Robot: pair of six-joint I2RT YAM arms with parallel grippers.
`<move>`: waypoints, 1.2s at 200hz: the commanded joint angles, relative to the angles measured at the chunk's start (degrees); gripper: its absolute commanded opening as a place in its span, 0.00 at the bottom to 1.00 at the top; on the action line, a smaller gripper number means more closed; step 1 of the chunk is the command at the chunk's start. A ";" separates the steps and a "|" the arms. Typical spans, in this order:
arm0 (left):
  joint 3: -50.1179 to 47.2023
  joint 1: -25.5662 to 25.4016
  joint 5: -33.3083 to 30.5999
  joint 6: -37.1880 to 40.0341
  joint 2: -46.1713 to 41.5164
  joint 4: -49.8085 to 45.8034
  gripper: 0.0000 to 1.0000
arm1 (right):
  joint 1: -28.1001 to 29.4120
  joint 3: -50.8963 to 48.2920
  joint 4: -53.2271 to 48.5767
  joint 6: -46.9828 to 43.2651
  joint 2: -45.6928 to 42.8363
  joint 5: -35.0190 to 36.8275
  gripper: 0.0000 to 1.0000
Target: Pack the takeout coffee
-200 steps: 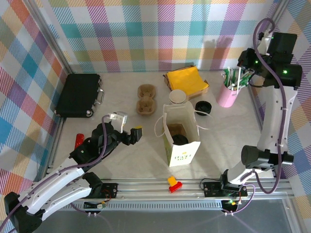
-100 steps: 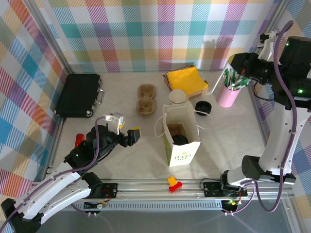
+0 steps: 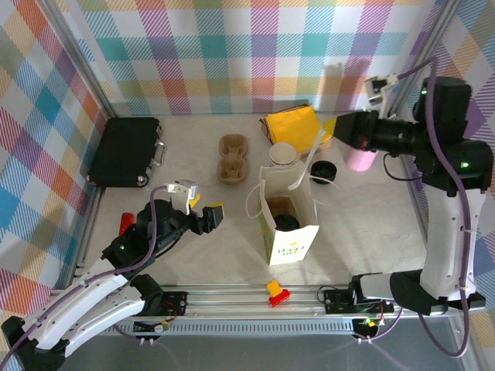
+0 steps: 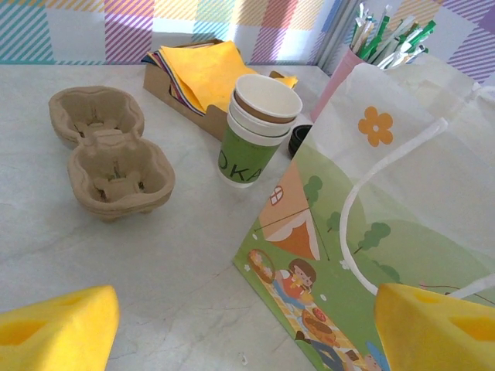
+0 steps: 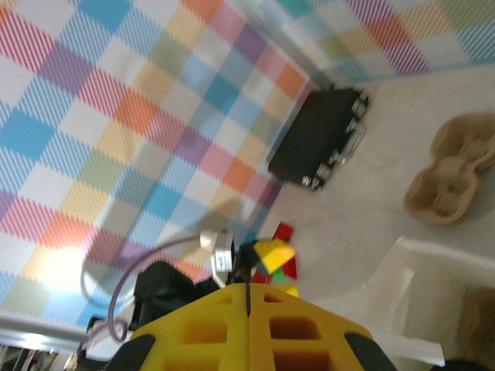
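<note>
Left gripper [image 3: 205, 205] gapes; right gripper [image 3: 330, 126] pinches a thin stick [image 3: 313, 154]; takeout coffee [image 3: 288, 222] seemingly half-hidden inside bag [image 3: 292, 246].

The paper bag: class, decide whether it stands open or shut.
Open. From above, the paper bag stands upright with its mouth spread wide, so a brown holder inside is visible.

Setting: a robot test cell in a lab, dressed as a takeout counter. Evidence: an aluminium rail [image 3: 255, 297] at 6 o'clock carries the left arm [image 3: 85, 297] and right arm [image 3: 445, 232], and a plaid cloth backdrop [image 3: 232, 54] encloses the pale table [image 3: 193, 255] from 9 through 12 to 3 o'clock. Props are café stock (printed paper bag [image 3: 294, 239] at centre, pulp cup carrier [image 3: 231, 158] and yellow napkins [image 3: 294, 125] toward 12 o'clock).
</note>
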 commanded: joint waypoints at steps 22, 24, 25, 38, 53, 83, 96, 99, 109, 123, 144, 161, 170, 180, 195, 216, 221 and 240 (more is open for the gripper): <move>-1.05 0.68 1.40 -1.75 -0.26 1.06 0.85 | 9.45 -10.79 4.39 -1.25 -0.94 9.13 0.00; -1.11 0.67 1.35 -1.78 -0.26 1.06 0.85 | 9.87 -11.47 4.75 -1.24 -1.04 9.92 0.00; -1.14 0.71 1.38 -1.79 -0.26 1.06 0.84 | 10.08 -11.81 4.94 -1.16 -1.13 10.30 0.00; -1.27 0.71 1.44 -1.90 -0.09 1.15 0.84 | 12.41 -15.97 7.63 -1.38 -1.67 14.38 0.00; -1.18 0.73 1.50 -2.03 0.24 1.18 0.84 | 15.11 -20.19 10.02 -1.80 -2.13 18.42 0.00; -1.04 0.70 1.75 -2.03 0.88 1.33 0.84 | 19.70 -25.23 13.05 -3.82 -2.45 26.47 0.00; -1.10 0.67 1.74 -2.06 0.97 1.33 0.84 | 21.10 -26.57 13.72 -4.28 -2.57 30.33 0.00; -1.10 0.67 1.74 -2.01 0.97 1.33 0.84 | 21.41 -26.86 13.85 -4.31 -2.66 31.24 0.00; -1.09 0.71 1.67 -1.99 1.06 1.33 0.83 | 22.12 -27.88 14.66 -4.49 -3.08 33.30 0.02; -1.17 0.67 1.67 -1.97 1.23 1.33 0.84 | 22.51 -28.72 15.66 -4.59 -3.57 34.54 0.18; -1.08 0.67 1.68 -1.97 1.41 1.24 0.84 | 22.60 -27.32 15.29 -5.01 -3.59 35.92 0.29; -0.93 0.67 1.62 -1.94 1.48 1.08 0.84 | 22.66 -24.64 13.90 -5.74 -2.85 37.11 0.41; -0.87 0.67 1.67 -1.97 1.50 0.98 0.83 | 22.60 -23.07 13.05 -6.23 -2.29 37.75 0.44; -0.79 0.73 1.58 -1.97 1.50 0.76 0.84 | 22.65 -21.06 11.75 -6.43 -1.51 38.76 0.46; -0.67 0.68 1.51 -1.97 1.37 0.39 0.83 | 22.61 -18.40 10.45 -7.31 -0.25 39.35 0.47; -0.41 0.67 1.63 -1.96 1.07 -0.28 0.84 | 22.55 -14.36 7.95 -7.81 1.86 40.91 0.48; -0.27 0.67 1.68 -1.96 0.94 -0.54 0.83 | 22.60 -13.52 7.53 -7.92 2.30 41.00 0.48; 0.29 0.68 1.55 -1.79 0.24 -1.68 0.84 | 22.59 -12.27 7.37 -8.27 3.07 41.25 0.49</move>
